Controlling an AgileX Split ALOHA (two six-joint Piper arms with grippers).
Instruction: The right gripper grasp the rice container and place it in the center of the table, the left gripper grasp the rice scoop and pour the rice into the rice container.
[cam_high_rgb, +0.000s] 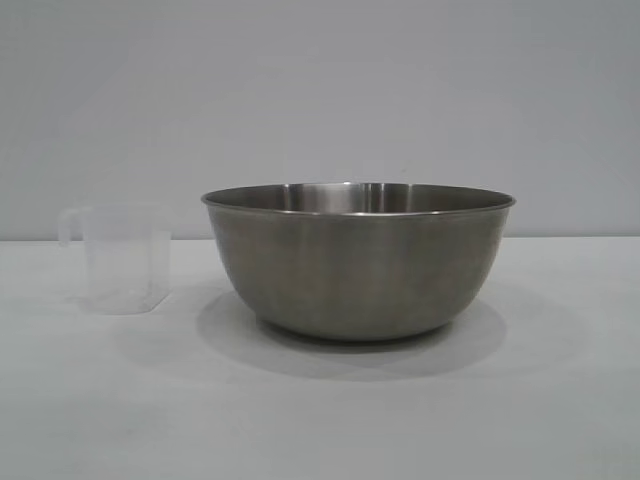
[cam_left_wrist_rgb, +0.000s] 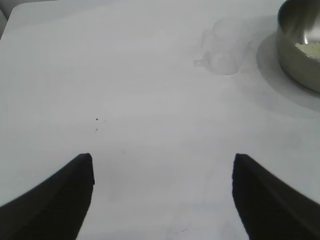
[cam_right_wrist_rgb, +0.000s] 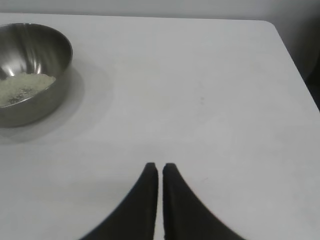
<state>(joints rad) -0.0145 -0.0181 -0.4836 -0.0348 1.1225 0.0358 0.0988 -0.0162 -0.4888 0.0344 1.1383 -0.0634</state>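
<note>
Left gripper (cam_left_wrist_rgb: 162, 192): two matte black fingers (cam_left_wrist_rgb: 55, 200), broad at the base, each curving in to a blunt rounded tip; smooth surface, no screws, cables or markings visible

Right gripper (cam_right_wrist_rgb: 160, 167): same matte black, two slim curved fingers (cam_right_wrist_rgb: 140, 205) tapering like horns to narrow rounded tips; plain, unmarked

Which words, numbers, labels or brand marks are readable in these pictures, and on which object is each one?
None can be read.
Measuring cup: clear plastic; any scale marks are too faint to read.
Steel bowl: plain brushed metal, no label visible.
Table: plain white, no text.
</note>
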